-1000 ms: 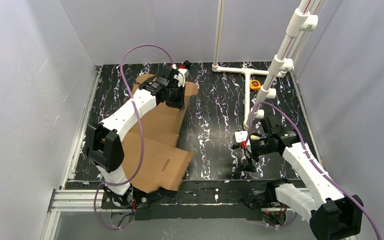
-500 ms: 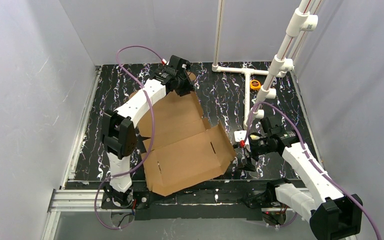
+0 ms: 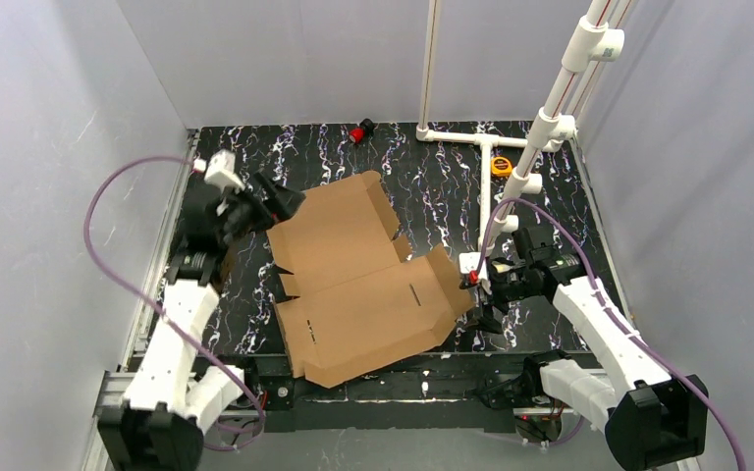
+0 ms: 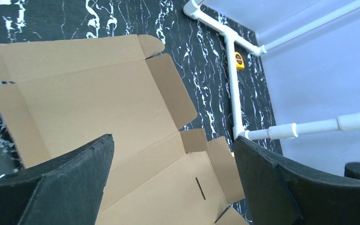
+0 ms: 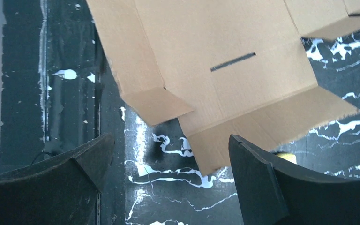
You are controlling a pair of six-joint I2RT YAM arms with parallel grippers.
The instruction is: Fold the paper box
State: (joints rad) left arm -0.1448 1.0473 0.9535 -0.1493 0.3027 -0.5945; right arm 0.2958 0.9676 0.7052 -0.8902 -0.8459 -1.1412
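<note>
Paper box [image 3: 363, 280] edge beside right tool [image 3: 484, 310]

1. Left wrist view: the paper box [image 4: 98, 103] runs off your bottom edge, partly behind the left gripper's [image 4: 172, 139] jaws.
2. Right wrist view: the top edge crops it.
3. Top view, upper middle: you can't identify the tiny red-and-black object [image 3: 360, 131].

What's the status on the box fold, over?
Left hand open, clear of the paper box. Right hand open, beside its right flap. Box lies unfolded, flaps partly raised, nothing on it.
</note>
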